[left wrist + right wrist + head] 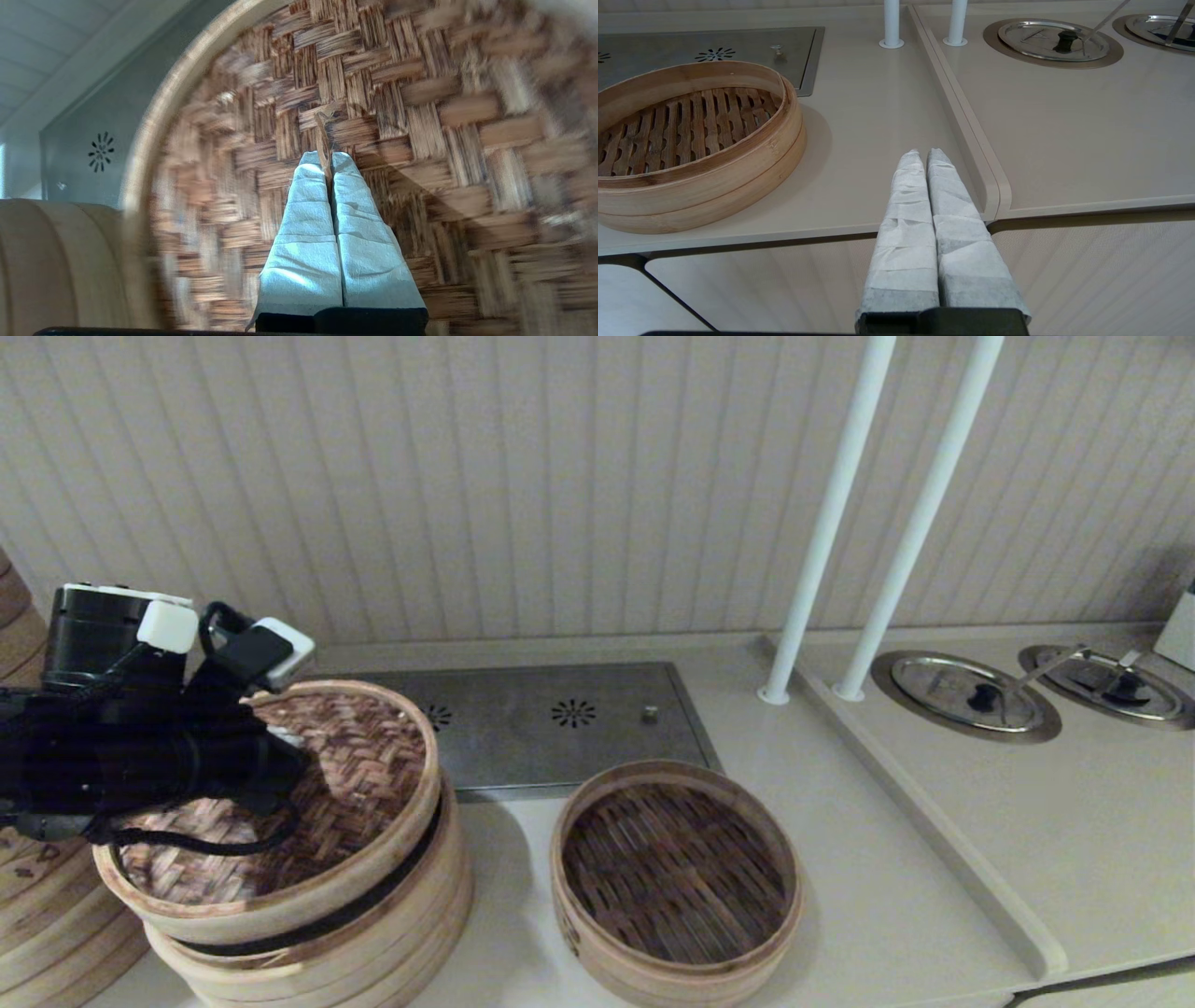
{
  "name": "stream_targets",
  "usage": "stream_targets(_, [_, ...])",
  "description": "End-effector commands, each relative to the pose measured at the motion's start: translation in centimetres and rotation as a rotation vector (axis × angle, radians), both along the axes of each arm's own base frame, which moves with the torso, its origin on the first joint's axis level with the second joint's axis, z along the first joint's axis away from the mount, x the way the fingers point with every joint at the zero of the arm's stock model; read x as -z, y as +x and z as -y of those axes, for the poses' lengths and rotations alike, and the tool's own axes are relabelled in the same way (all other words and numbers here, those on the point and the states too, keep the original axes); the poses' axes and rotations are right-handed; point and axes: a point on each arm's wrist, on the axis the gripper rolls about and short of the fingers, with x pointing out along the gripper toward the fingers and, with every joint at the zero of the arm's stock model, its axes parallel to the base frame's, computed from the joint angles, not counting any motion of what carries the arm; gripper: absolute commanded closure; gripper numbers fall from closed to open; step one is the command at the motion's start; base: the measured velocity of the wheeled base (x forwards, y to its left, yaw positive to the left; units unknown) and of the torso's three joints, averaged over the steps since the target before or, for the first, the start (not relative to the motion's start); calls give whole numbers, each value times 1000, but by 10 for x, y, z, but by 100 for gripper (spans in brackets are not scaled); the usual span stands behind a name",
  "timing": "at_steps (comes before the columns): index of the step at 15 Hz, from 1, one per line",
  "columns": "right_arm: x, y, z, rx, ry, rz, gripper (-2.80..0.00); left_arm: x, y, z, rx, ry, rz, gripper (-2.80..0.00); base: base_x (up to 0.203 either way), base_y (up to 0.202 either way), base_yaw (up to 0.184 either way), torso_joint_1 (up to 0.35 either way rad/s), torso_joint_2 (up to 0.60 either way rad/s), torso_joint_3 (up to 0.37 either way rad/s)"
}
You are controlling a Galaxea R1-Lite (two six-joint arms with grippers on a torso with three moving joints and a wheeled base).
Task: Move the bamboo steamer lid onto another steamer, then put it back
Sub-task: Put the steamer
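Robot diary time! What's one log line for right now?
left gripper: shut on lid loop | bamboo steamer lid: tilted, lowering onto tall steamer | low basket: open | right gripper: shut, idle

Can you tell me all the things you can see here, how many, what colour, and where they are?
bamboo steamer lid: one, reddish-brown weave, pale rim, tilted above the tall steamer, left.
tall steamer: one, pale bamboo, front left.
low steamer basket: one, pale wall, dark slatted floor, centre of the counter.
bamboo stack: one, pale, far left edge.
metal plate: one, grey, behind the baskets.
poles: two, white, back right.
round metal lids: two, silver, right counter.
left gripper: shut on the lid's centre loop.
right gripper: shut, empty, by the counter's front edge.
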Motion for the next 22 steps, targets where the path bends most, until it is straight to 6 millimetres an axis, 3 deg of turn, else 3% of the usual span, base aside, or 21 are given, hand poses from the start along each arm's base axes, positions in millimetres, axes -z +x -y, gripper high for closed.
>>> stream_targets(1, [1, 0, 0, 0, 0, -3, 0, 4, 1, 0, 2, 4, -15, 0, 0, 0, 0, 0, 0, 0])
stream_targets(13, [1, 0, 0, 0, 0, -3, 0, 15, -6, 0, 27, -9, -57, 0, 0, 0, 0, 0, 0, 0])
stream_targets(22, [1, 0, 0, 0, 1, -3, 0, -2, -7, 1, 35, -18, -1, 0, 0, 0, 0, 0, 0, 0])
